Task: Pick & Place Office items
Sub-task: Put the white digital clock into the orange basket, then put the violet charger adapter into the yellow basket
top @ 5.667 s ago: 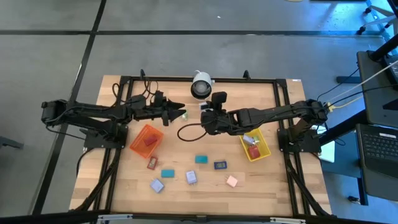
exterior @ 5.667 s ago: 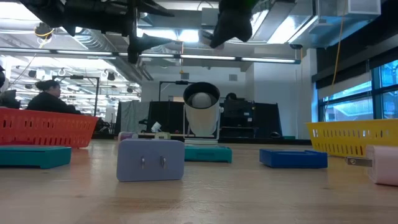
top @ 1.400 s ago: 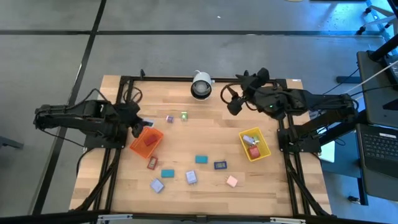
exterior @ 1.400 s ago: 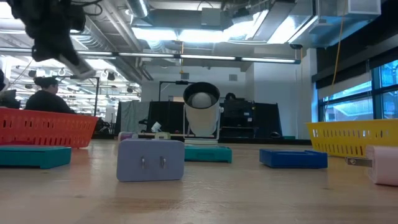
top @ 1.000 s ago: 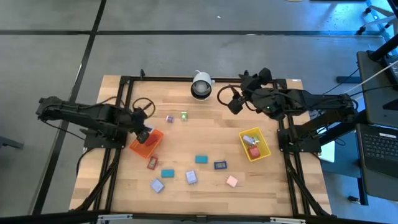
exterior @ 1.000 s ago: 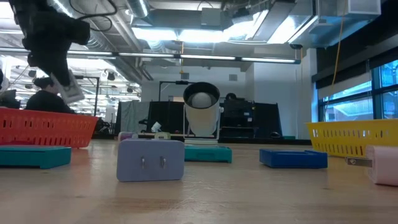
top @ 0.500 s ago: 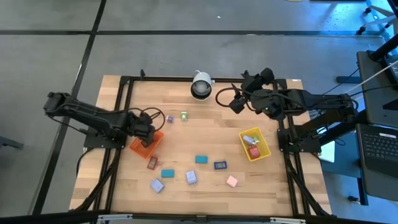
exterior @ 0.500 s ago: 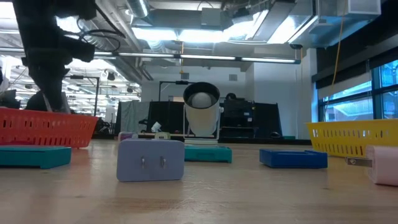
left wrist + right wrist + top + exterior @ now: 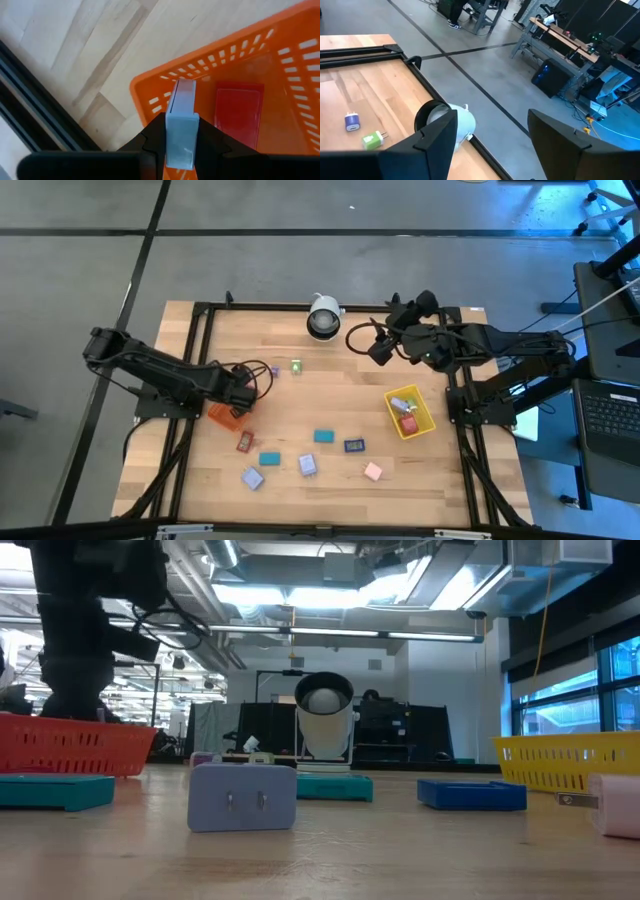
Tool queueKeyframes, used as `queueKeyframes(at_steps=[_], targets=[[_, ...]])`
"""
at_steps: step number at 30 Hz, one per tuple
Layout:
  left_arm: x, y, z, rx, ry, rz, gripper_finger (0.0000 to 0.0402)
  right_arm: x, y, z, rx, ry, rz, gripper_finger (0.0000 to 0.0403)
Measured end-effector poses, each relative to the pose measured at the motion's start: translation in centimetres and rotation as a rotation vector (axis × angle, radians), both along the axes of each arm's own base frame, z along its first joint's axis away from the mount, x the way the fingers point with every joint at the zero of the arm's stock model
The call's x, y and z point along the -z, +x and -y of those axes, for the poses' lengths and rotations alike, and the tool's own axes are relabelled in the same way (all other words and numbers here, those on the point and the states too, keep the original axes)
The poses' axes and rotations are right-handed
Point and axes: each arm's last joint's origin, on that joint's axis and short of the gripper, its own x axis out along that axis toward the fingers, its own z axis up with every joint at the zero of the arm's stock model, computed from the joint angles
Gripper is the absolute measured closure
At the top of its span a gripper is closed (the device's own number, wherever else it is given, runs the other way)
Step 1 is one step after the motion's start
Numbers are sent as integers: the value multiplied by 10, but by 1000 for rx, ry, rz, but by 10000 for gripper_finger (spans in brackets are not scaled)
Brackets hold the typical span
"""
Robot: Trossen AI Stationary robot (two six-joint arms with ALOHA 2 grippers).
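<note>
Office items [image 9: 314, 465] strewn on wooden table [image 9: 330, 395] — concrete floor [image 9: 300, 270] around

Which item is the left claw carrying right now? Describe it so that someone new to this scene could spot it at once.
Start at the orange tray near the table's left side, where the left claw hangs over its corner. Pinched between that claw's dark fingers is a pale blue block, held on edge. The only item lying in the tray beneath it is a flat red block, so colour alone separates them.
</note>
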Motion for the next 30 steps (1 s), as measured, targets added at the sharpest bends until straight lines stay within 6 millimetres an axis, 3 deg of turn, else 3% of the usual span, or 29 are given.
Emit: queueKeyframes(at_steps=[9,18,24,30], targets=[[3,2,0,14,13,-26,325,2,0,0,-17,20,-12,162],[-9,10,4,92,-55,-7,241,2,-1,0,-16,21,-14,162],[-23,15,4,108,-34,-4,196,4,-2,0,-16,18,-35,162],[-51,20,4,179,0,-25,183,4,-2,0,-16,17,-46,162]])
